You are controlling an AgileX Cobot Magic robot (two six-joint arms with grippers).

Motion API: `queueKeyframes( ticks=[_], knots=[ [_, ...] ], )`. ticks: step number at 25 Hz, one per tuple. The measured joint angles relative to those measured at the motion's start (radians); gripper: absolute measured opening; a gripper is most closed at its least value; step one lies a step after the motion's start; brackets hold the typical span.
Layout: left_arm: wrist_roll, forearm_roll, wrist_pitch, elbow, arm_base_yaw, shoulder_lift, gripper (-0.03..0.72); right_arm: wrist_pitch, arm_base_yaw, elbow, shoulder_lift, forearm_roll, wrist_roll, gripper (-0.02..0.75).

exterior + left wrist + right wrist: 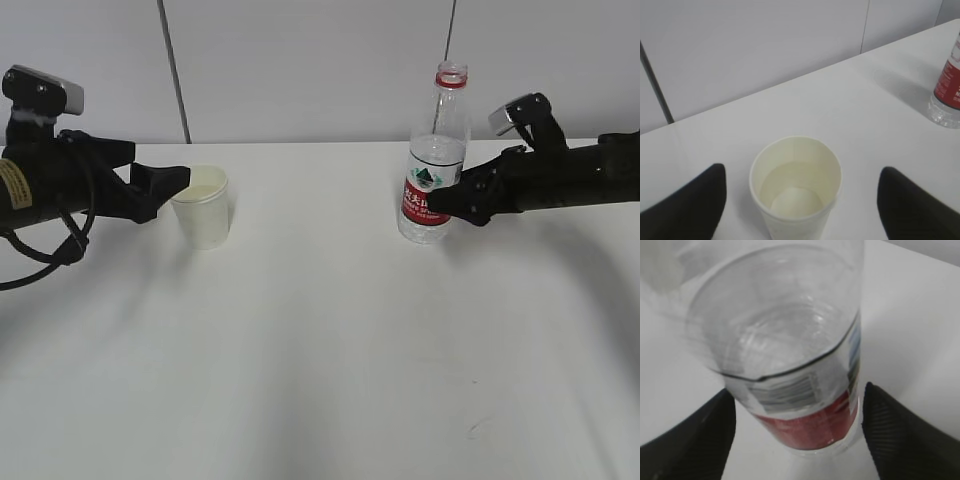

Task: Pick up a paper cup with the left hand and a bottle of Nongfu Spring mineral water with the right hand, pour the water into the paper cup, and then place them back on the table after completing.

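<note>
Upright on the table (320,380), the paper cup (203,206) stood just beyond the spread fingers of the left hand (172,185), ungripped. Well apart to its right, the bottle (433,160), water (780,335) low inside, stood uncapped; the right hand (447,203) flanked it with jaws parted.

Upright white paper cup (203,206), uncapped red-labelled water bottle (433,160) well apart

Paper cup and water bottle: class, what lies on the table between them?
Nothing. In the exterior view the table is bare between the paper cup and the water bottle; the left wrist view shows the same bare stretch.
</note>
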Motion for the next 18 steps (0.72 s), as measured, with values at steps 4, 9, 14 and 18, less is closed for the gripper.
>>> queueKeyframes(
  ticks=[4,9,14,18],
  knots=[
    [0.0,0.0,0.0,0.0,0.0,0.0,0.563,0.007,0.0,0.0,-0.002,-0.068,0.077,0.579],
    [0.0,0.0,0.0,0.0,0.0,0.0,0.563,0.036,0.0,0.0,-0.019,-0.195,0.201,0.577],
    [0.0,0.0,0.0,0.0,0.0,0.0,0.563,0.09,0.0,0.0,-0.053,-0.295,0.327,0.576],
    [-0.001,0.001,0.002,0.0,0.0,-0.007,0.563,0.129,0.0,0.0,-0.08,-0.304,0.407,0.576]
  ],
)
